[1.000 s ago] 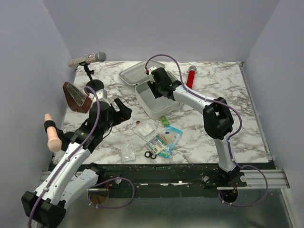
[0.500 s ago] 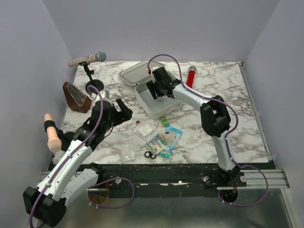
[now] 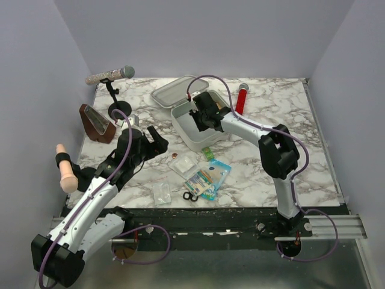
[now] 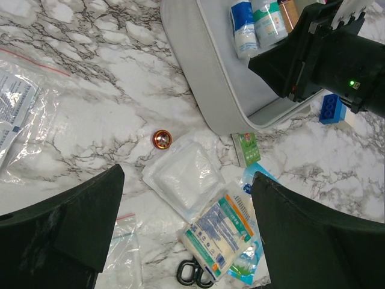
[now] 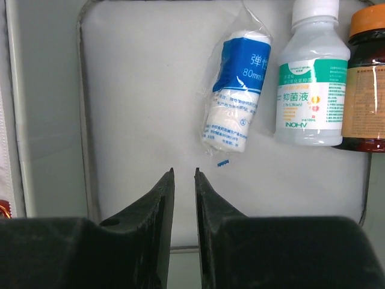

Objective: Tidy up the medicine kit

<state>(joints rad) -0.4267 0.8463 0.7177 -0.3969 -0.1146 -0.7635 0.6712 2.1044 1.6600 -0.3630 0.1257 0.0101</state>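
The medicine kit is a pale grey-white tin standing open mid-table, its lid laid back to the far left. In the right wrist view its floor holds a blue-and-white bandage roll, a white bottle and a brown bottle. My right gripper hovers over the tin's bare floor, its jaws almost together and empty; it also shows in the top view. My left gripper is wide open above a white gauze pad and hangs left of the tin in the top view.
In front of the tin lie printed packets, black scissors, a small green box, a copper cap, a zip bag and a blue brick. A red cylinder lies at the back. A microphone stand and a brown holder stand at the left.
My right gripper has shifted slightly nearer over the tin. My left arm has barely moved.
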